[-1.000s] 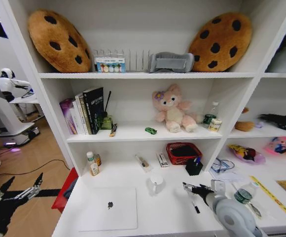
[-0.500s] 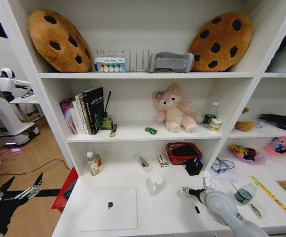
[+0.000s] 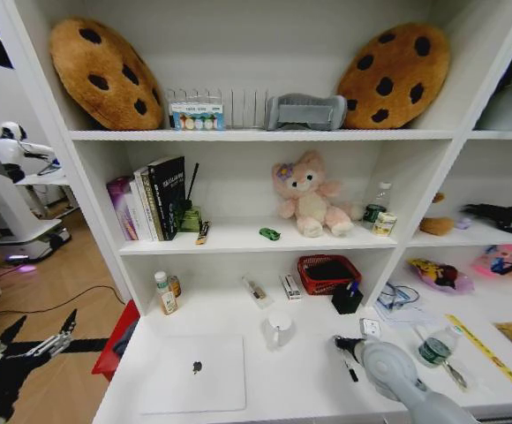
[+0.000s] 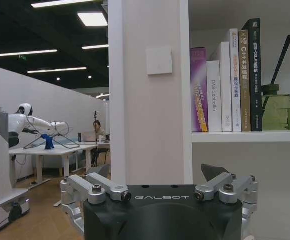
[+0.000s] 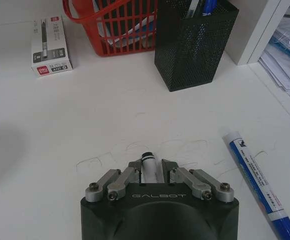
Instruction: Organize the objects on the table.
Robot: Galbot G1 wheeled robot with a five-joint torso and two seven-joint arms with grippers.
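We're low over the long white worktop (image 3: 309, 371) with our right gripper (image 5: 150, 169), and its fingers are drawn in narrow around a slim white-barrelled marker with a black cap (image 5: 148, 162), the cap poking out between the tips. In the head view that same right gripper (image 3: 342, 343) sits to the right of the white mug (image 3: 279, 325), with a short black pen (image 3: 350, 372) lying on the worktop beside the arm. So the step in hand looks like carrying a pen, and the black mesh pen holder (image 5: 194, 42) stands straight ahead, next to the red wire basket (image 5: 110, 30) and already holding pens.

A blue and white marker (image 5: 257, 182) lies loose near our right side, not yet tidied. The clear green-labelled plastic bottle (image 3: 436, 347) stands further right, the closed silver laptop (image 3: 194, 373) lies front left, and the tiny green toy car (image 3: 270, 234) sits up on the middle shelf near the pink plush toy (image 3: 307, 196).

Our left gripper (image 4: 160, 192) hangs off beyond the shelving's end, fingers spread wide and empty.

Next, we judge, the marker needs lifting above the holder's rim, tilting toward upright, then releasing.
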